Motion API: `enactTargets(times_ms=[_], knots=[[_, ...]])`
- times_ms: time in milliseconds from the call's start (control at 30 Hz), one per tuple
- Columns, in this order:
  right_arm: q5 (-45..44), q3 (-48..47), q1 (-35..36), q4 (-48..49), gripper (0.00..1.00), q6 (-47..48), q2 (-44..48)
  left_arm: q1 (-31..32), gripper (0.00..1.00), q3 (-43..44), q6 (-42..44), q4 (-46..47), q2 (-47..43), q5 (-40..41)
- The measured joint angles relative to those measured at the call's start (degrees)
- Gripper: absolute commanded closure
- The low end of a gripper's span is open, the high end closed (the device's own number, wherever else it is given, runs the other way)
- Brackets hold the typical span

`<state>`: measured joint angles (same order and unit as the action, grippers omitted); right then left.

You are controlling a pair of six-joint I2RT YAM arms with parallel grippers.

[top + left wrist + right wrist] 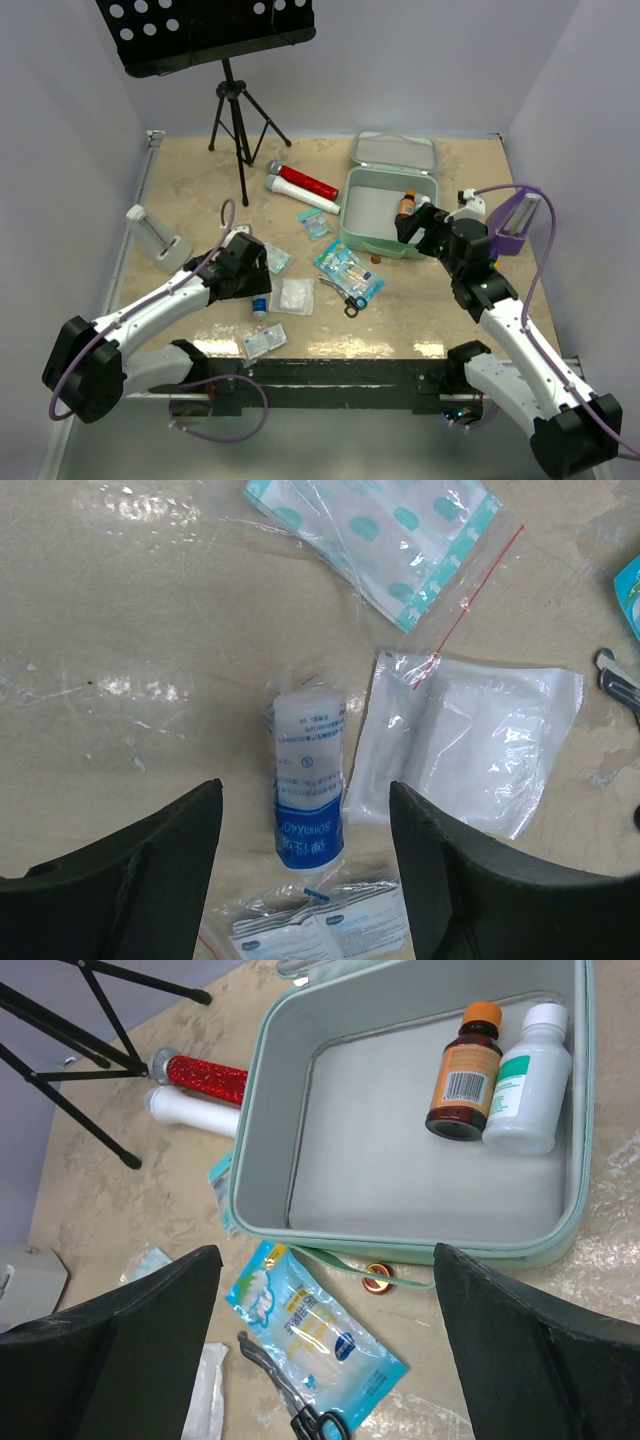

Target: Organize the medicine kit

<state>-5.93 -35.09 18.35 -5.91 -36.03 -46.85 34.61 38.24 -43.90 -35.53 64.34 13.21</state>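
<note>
The medicine kit stands open on the right half of the table, toward the far side. Its lid is laid back behind it. Inside, against the far right wall, an amber bottle and a white bottle lie side by side, and the rest of the floor is bare.

The right gripper hangs at the kit's near right corner, jaws spread wide and holding nothing. Just near of the kit lie a small round cap, a blue packet and scissors. To its left are a red tube and a white tube.

Further left and nearer, the left gripper is over a wrapped roll with a blue label. Its fingers stand apart on either side of the roll without touching it, so it grips nothing. The roll's long axis runs along the gap, so closing would take it across its narrow width. A clear gauze pouch lies just beside the roll on the right.

From this gripper the kit lies to the right and farther away, well apart. The right arm is much the nearer to the kit and the left arm the nearer to the roll. I judge the left arm would pick up the roll, then carry it right and away to the bare left part of the kit.
</note>
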Motion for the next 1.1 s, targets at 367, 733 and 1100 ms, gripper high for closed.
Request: enactTargets(times_ms=[367,733,1100], knots=[[0.68,1.49,0.00,0.11,0.08,-0.17,0.42,0.00,0.48,-4.92,-0.02,5.27,6.43,-3.96],[1.03,1.49,0.00,0.24,0.08,-0.15,0.20,0.00,0.72,-4.68,0.07,5.62,3.45,-4.85],[0.98,0.70,0.00,0.17,0.08,0.02,-0.87,0.02,0.75,11.04,3.98,17.77,2.62,-17.75]])
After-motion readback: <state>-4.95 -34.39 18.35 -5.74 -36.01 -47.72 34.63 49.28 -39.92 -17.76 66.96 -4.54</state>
